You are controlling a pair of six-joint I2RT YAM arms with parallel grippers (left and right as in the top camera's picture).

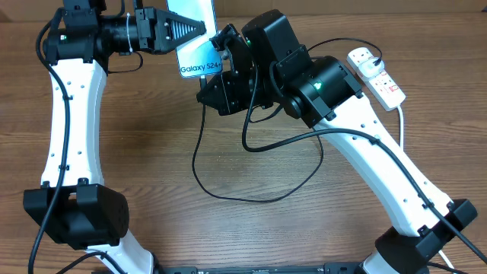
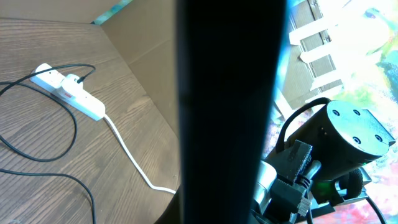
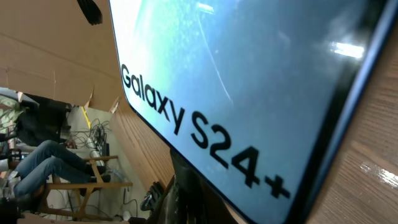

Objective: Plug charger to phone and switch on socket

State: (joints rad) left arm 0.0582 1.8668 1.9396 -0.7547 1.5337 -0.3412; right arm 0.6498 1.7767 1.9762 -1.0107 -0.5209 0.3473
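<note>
the only writing that can be read stands on the phone [image 1: 195, 55]. in the overhead view one line runs across the near end of its pale blue screen and reads "galaxy s24+". the right wrist view shows the same screen [image 3: 249, 74] close up and tilted, and there the line is large and sharp in dark letters: "galaxy s24+". the socket [image 1: 377, 72] carries red marks by its switches, but in the overhead and left wrist [image 2: 74, 93] views they are too small to read.
</note>
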